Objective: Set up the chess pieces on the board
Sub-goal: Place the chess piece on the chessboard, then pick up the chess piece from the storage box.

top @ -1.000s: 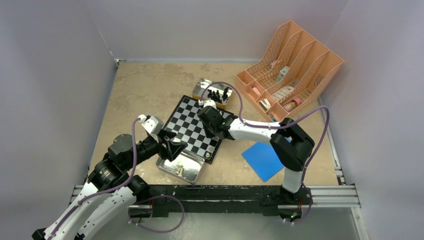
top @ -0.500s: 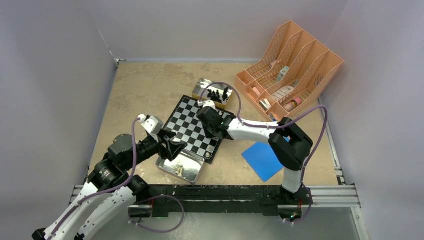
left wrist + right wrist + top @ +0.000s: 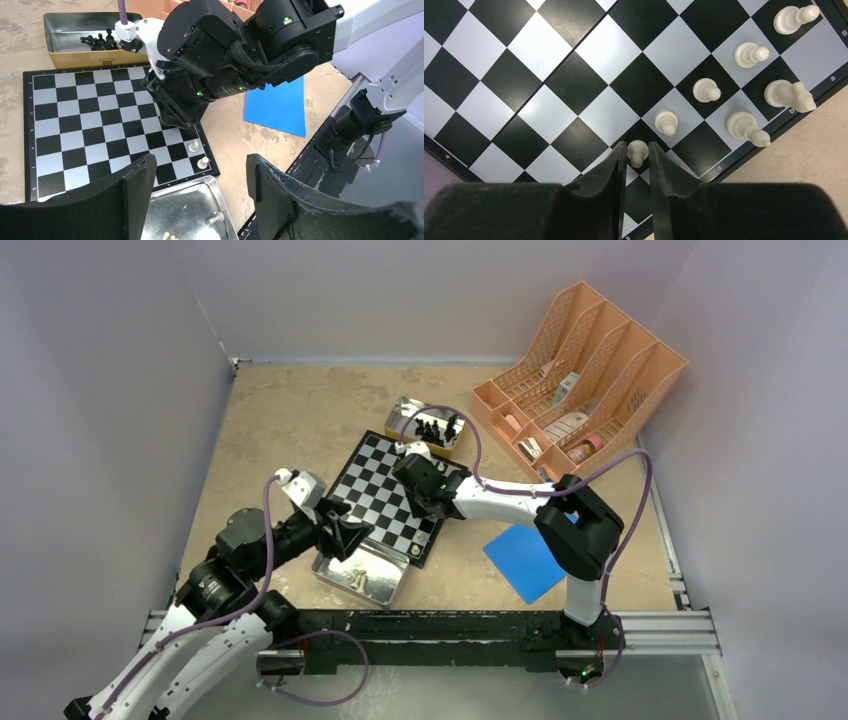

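1. Two arms share the job. The right gripper (image 3: 638, 146) is low over the board (image 3: 549, 115). The left gripper (image 3: 200, 162) hangs above the near tin (image 3: 185, 210), its fingers spread wide with nothing between them.
2. One cream pawn (image 3: 638, 153) stands between the right fingers, on the dark square next in the pawn line. It fills the gap, so I cannot tell whether they pinch it or merely flank it.
3. The step in hand looks like setting that pawn down. To do it well, part the fingers only a little and evenly, then lift straight up. Any sideways drift could topple it or the neighbouring pawn (image 3: 667, 122) just beside.
4. Counting the big things first: one orange rack (image 3: 590, 360), one board, one blue square (image 3: 528, 560), two metal tins.
5. Seven cream pieces show on the board in the right wrist view. Five are in the diagonal pawn line, counting the one between the fingers, and two taller pieces (image 3: 789, 96) stand on the edge row.
6. Black pieces (image 3: 97, 39) sit in the far tin (image 3: 75, 59), too small to count; none shows on the board. A few cream pieces (image 3: 216, 217) lie in the near tin, partly hidden.
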Action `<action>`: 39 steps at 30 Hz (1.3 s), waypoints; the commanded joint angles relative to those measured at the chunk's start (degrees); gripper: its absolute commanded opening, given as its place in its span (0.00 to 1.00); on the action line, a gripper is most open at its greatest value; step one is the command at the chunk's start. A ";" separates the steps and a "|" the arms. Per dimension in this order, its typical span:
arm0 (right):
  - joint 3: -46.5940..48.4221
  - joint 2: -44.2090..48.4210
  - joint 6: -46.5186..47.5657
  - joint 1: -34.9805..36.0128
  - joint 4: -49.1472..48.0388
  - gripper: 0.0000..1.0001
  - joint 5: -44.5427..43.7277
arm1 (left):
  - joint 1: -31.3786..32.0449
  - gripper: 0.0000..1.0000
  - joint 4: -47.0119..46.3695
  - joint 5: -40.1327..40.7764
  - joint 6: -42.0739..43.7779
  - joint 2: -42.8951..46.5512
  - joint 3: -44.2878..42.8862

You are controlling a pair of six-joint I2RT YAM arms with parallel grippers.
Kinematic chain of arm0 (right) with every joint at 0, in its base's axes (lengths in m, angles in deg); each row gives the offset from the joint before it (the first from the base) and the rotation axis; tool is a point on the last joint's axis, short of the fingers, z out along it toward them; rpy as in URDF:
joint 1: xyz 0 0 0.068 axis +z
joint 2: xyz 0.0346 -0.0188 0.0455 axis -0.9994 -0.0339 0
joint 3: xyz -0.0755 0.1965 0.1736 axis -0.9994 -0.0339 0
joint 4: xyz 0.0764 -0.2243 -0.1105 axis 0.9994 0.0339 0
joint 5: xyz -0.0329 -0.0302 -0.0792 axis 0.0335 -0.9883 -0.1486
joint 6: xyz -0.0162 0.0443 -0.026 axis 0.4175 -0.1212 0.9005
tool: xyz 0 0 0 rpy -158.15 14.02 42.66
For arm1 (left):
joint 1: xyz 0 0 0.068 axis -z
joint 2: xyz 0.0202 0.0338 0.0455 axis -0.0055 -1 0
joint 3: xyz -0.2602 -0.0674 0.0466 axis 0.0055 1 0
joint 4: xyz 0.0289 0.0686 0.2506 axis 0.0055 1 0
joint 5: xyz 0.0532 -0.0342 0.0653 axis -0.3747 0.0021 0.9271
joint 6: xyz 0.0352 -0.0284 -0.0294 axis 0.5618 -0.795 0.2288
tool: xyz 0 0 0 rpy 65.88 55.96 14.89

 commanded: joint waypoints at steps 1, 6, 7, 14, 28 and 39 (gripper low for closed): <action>2.30 1.00 -0.33 0.41 1.09 0.27 -1.23 | -0.21 0.66 -1.03 1.89 -0.45 -0.38 -0.62; 2.48 2.91 -0.28 0.40 1.39 0.32 -1.41 | -0.23 0.67 0.10 5.35 -3.18 -2.26 -0.73; 2.39 3.39 -0.32 0.42 1.41 0.32 -1.41 | -0.29 0.68 0.68 6.10 -3.79 -2.86 -1.23; 2.23 8.39 -0.70 0.42 2.02 0.38 -1.35 | -0.21 0.81 7.20 12.83 -10.75 -8.82 -3.60; -7.76 30.07 -0.23 0.43 -6.49 0.44 0.61 | -0.30 0.87 23.93 17.33 -24.33 -33.77 -13.13; -19.15 41.48 1.68 0.43 -15.42 0.44 4.00 | -0.26 0.48 26.05 7.78 -25.72 -46.03 -14.88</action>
